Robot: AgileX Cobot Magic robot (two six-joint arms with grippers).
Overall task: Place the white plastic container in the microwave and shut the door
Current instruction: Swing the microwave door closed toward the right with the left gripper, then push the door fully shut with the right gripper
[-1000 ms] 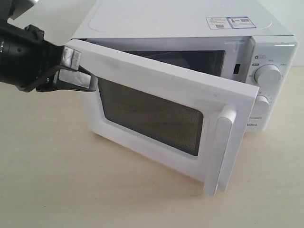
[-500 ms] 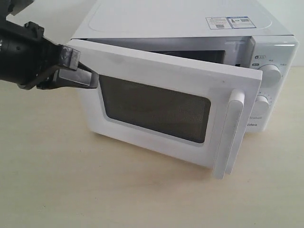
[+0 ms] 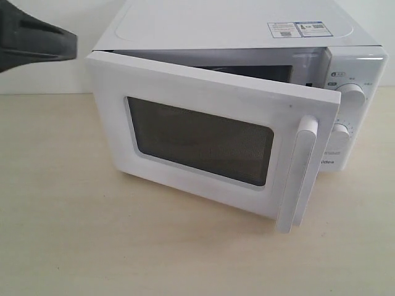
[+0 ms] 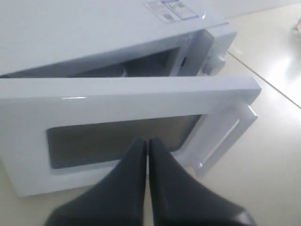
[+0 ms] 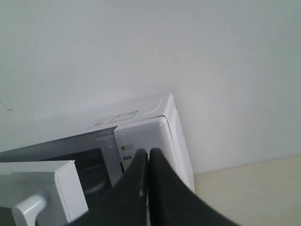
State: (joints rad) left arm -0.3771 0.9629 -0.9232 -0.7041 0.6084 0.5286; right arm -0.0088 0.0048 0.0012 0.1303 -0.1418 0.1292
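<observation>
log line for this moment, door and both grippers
door: ajar, unlatched | microwave: on table | left gripper: shut, empty, off door | right gripper: shut, empty

Part-open door [image 3: 185, 98] across microwave [image 3: 234, 21] opening

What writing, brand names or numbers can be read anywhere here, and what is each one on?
"idea": grey brand lettering low on the front of the microwave, below the lower dial; its start is hidden by the door.
Two stickers on the microwave's top: print too small to read.
Marks around the upper dial: too small to read.
</observation>
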